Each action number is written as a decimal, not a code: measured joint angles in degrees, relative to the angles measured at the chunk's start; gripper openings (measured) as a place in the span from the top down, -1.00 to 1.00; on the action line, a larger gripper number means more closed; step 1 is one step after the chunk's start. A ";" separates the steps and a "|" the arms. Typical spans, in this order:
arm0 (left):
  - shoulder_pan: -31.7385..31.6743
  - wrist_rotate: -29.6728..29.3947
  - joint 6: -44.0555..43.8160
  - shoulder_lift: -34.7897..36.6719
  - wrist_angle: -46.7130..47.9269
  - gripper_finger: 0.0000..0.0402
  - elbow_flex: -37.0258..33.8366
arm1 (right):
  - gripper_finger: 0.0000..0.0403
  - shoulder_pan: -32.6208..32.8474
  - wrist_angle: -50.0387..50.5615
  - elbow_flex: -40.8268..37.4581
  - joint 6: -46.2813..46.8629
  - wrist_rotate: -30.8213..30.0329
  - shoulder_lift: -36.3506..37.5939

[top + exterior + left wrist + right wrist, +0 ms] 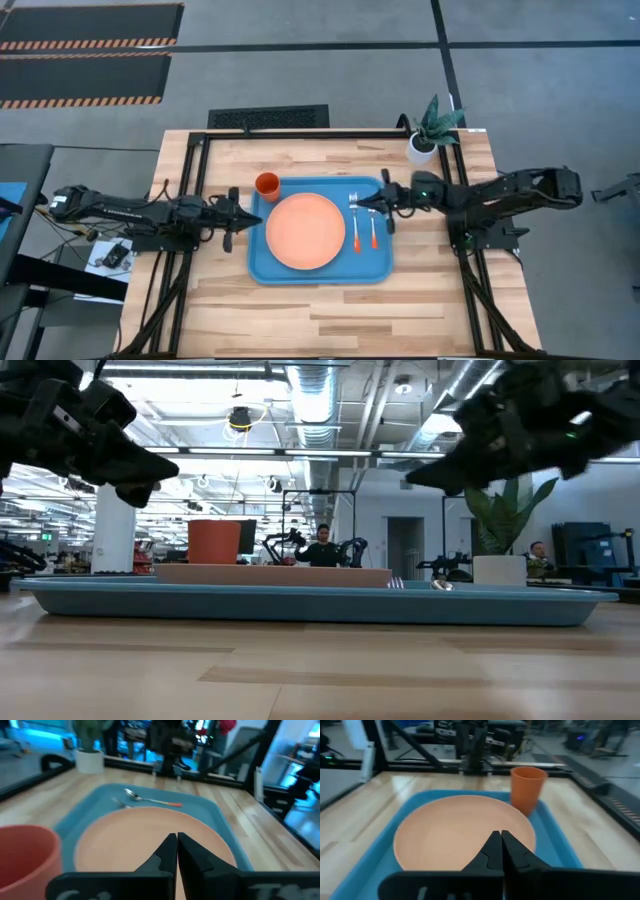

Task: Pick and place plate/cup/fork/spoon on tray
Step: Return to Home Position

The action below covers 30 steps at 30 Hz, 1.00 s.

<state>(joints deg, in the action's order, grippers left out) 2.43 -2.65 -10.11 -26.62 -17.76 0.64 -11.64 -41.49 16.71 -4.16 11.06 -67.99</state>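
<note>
All four pieces appear to be in place. The plate (305,230) fills the middle of the tray (320,277). The cup (267,184) stands at the tray's 11 o'clock corner, seemingly just inside the rim. The fork (357,228) and spoon (374,230) lie side by side at the plate's 3 o'clock, the fork nearer the plate. What remains is pulling the arms back, and that is where trouble could come.

The right claw (362,201), its fingers pressed together on nothing, hangs over the tray's 2 o'clock edge, right above the heads of the cutlery. If it retreats low, it could catch a utensil or the raised rim and drag the whole tray across the counter (330,320). Lifting first looks safer. Its arm also runs close to the plant pot (421,150) at the tray's 1 o'clock, so a wide swing might brush it.

The left claw (250,217), likewise closed and empty, sits just beside the tray's 9 o'clock rim, near the cup. The cup is small and probably tips easily, so a sideways sweep toward 12 o'clock could topple it off the corner.
</note>
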 joint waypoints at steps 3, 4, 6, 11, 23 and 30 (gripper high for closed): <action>-0.02 -1.11 0.48 4.44 3.45 1.00 0.00 | 0.99 1.60 -2.08 -4.52 0.27 -5.72 3.51; -0.04 -1.44 0.79 5.75 3.95 1.00 0.00 | 0.99 2.09 -2.98 -5.85 0.74 -7.39 4.95; -0.04 -2.45 1.01 8.73 6.65 1.00 0.00 | 0.99 3.04 -4.60 -8.95 1.29 -10.62 8.12; -0.04 -5.08 0.05 15.73 12.88 1.00 -0.02 | 0.99 4.93 -4.88 -15.16 2.05 -16.97 16.96; -0.09 -5.80 0.22 24.62 14.86 1.00 -0.07 | 0.99 4.53 18.00 -16.24 1.73 -16.86 40.35; -1.84 -6.16 1.22 24.90 14.84 1.00 -0.11 | 0.99 3.34 32.59 -16.26 1.67 -17.16 57.89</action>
<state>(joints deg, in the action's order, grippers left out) 0.60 -8.81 -8.89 -1.72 -2.92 0.54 -8.30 -8.90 0.45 -2.49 -6.10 -10.09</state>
